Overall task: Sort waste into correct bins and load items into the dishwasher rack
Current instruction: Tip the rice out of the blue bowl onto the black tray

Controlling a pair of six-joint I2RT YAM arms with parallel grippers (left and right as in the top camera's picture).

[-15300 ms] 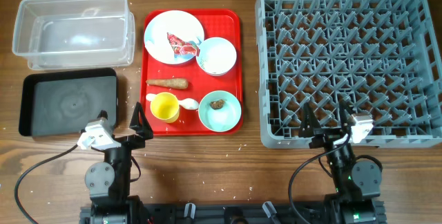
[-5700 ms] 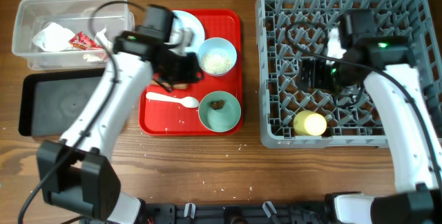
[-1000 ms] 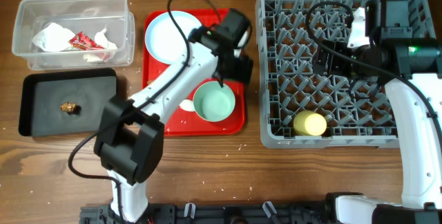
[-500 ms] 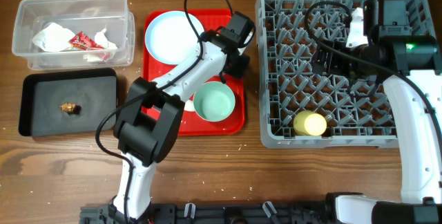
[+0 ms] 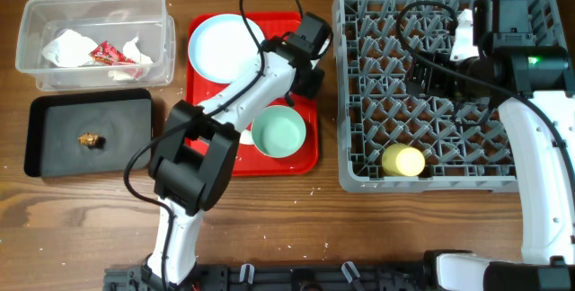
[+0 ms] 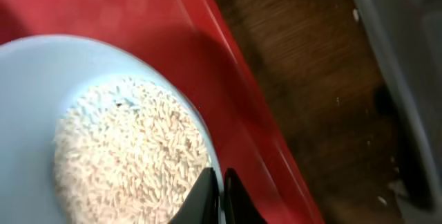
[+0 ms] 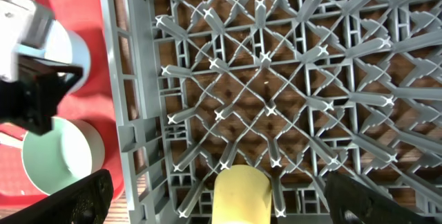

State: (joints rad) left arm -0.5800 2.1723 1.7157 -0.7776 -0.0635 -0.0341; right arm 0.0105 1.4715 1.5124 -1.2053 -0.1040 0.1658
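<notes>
From above, the clear tub [image 5: 165,50] at the far left of the worktop [image 5: 90,224] holds crumpled paper [image 5: 66,47] and a red-and-white wrapper [image 5: 106,54]. Just in front of it, the black tray [image 5: 54,111] carries a small brown lump [image 5: 89,138]. On the red tray [image 5: 301,162] sit a bare plate [image 5: 220,47] and a green bowl [image 5: 279,134]. The left pincer [image 5: 304,74] is at that tray's right edge. The right pincer [image 5: 429,75] hangs over the rack [image 5: 539,183], where a yellow cup [image 5: 403,161] stands upside down near the front rim.

The left wrist camera looks down on the blue bowl [image 6: 41,65], heaped with rice [image 6: 131,155], above the red tray's right edge, with bare worktop beyond. The left pincer is drawn narrow, its tips on either side of the bowl's rim and pinching it.

The right wrist camera faces the rack's pegs, with the yellow cup at the bottom, between that pincer's fingers [image 7: 86,195]. These stand far apart at the picture's lower corners and grip nothing. Past the rack's left wall are the green bowl, the red tray and part of the blue bowl behind the left arm's black head.
</notes>
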